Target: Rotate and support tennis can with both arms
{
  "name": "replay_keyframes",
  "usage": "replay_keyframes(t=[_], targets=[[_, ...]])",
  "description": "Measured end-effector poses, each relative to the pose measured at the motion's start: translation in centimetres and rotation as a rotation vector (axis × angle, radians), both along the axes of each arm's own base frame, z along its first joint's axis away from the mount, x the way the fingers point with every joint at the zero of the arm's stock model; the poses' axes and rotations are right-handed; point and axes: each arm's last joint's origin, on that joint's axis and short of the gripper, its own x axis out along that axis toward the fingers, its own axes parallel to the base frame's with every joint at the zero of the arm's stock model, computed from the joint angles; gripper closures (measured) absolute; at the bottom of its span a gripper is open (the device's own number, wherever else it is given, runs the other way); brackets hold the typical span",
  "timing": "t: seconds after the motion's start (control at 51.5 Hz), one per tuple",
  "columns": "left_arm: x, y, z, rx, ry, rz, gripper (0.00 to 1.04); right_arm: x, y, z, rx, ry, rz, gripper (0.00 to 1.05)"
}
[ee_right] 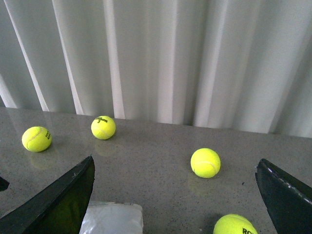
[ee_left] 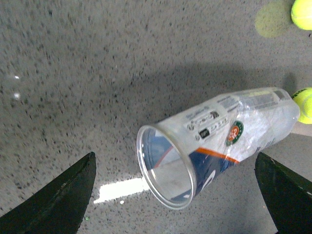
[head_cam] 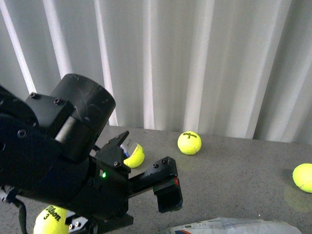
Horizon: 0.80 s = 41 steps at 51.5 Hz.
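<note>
The tennis can [ee_left: 229,136] lies on its side on the grey speckled table, a clear tube with a navy-and-white label, an orange stripe and a round red-green emblem. Its open metal-rimmed mouth [ee_left: 165,168] faces my left wrist camera. My left gripper [ee_left: 175,204] is open and hovers over the mouth end, one finger on each side, clear of the can. In the front view the left gripper [head_cam: 144,170] hangs above the can [head_cam: 229,225] at the bottom edge. My right gripper [ee_right: 173,204] is open and empty, and one end of the can [ee_right: 112,217] lies near its finger.
Yellow-green tennis balls lie scattered on the table [head_cam: 234,165]: one at the back middle [head_cam: 189,143], one behind the left arm [head_cam: 134,155], one at the right edge [head_cam: 303,177], one at the front left [head_cam: 51,219]. A white curtain [head_cam: 195,58] closes the back.
</note>
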Motion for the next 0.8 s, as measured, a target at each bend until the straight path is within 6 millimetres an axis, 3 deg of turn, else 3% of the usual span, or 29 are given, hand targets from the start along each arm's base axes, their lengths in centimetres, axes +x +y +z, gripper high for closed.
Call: replay_keyframes(t=[0.155, 0.311, 0.796], targets=[[-1.5, -0.2, -1.5, -0.015, 0.037, 0.016, 0.07, 0.0, 0.0, 0.0, 0.0, 0.0, 0.0, 0.07], [-1.8, -1.0, -2.2, -0.023, 0.032, 0.02, 0.07, 0.0, 0.0, 0.0, 0.0, 0.0, 0.0, 0.07], [-2.8, -5.9, -2.8, -0.143, 0.054, -0.014, 0.07, 0.0, 0.0, 0.0, 0.0, 0.0, 0.0, 0.07]])
